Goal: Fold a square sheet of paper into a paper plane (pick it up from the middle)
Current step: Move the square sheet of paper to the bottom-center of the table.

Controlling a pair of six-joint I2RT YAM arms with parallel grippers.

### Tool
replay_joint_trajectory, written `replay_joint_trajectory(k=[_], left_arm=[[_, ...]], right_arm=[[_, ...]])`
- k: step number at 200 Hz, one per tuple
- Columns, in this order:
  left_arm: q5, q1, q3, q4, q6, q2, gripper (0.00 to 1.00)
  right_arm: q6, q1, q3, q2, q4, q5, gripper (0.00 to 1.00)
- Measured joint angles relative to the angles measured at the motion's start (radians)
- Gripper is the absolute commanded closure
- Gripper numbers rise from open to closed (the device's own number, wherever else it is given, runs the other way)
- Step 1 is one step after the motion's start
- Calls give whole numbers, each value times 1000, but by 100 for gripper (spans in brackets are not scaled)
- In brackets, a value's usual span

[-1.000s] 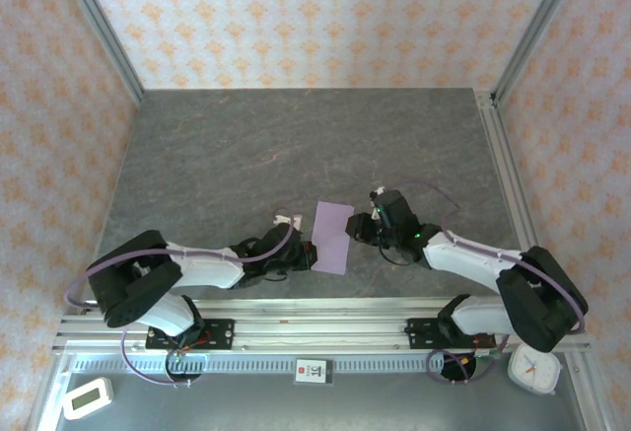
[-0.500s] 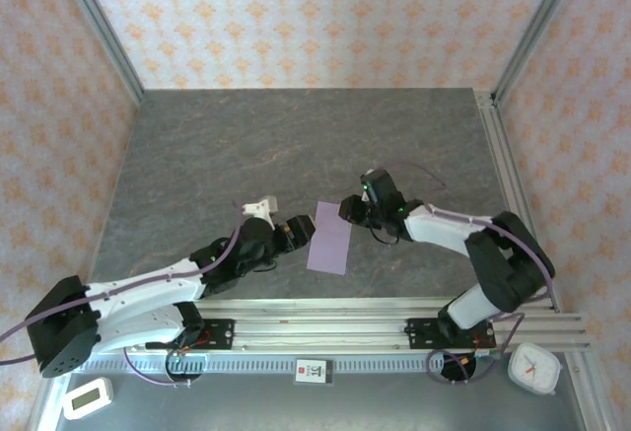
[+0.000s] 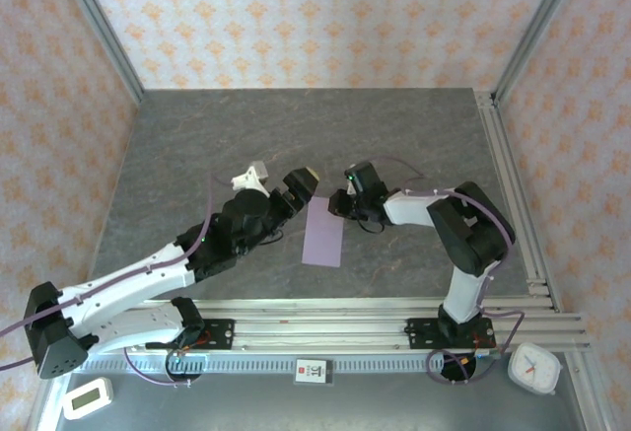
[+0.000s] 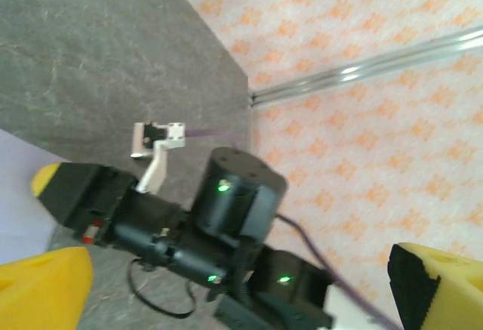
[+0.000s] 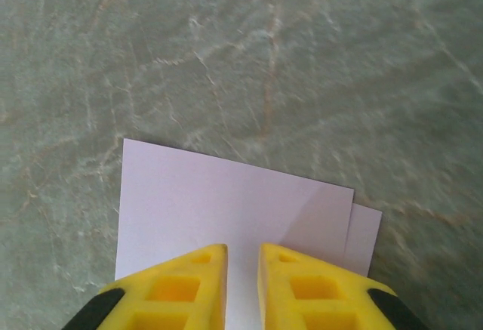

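Lying flat by the middle of the near edge of the bench (image 3: pixel 197 145), the folded sheet of paper (image 3: pixel 323 237) looks light, limp and easily creased, best pinched gently mid-edge; left fingers (image 4: pixel 45 285) gape released, right fingers (image 5: pixel 181 285) sit nearly clenched at its far end.

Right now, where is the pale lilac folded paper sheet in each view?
Top external: the pale lilac folded paper sheet lies near picture centre.
Left wrist: the sheet sits at the lower left edge.
Right wrist: the sheet, lower centre.
Shared landmark: the right arm's yellow fingers by the sheet.
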Motion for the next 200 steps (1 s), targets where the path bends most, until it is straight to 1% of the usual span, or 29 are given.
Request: replay_joint_trajectory(k=[31,50,77,118,145,175,186,200], left_arm=[[-39,0,104,-48,-50,52,1],[-51,0,145,-56,-58,80,1],[-63,0,175,-49,-49,103,1],[-92,0,219,-43,3,123,1],[-115,0,238,-18,25,124,1],[-128,2,238,-12,22,135,1],[-122,10,238,-10,19,147,1],[-82,43,238,-3,15,172,1]], right_arm=[[-19,0,63,58,11,-39,84],[-46,0,123,102,-2,-70,85],[-88,0,185,139,-35,-100,85],[-113,0,193,135,-64,-108,84],[-109,-6,148,97,-75,-110,84],[-70,-32,32,14,-50,-115,83],[-53,-40,-8,-16,-40,-115,82],[-25,-44,-58,-51,-22,-114,81]])
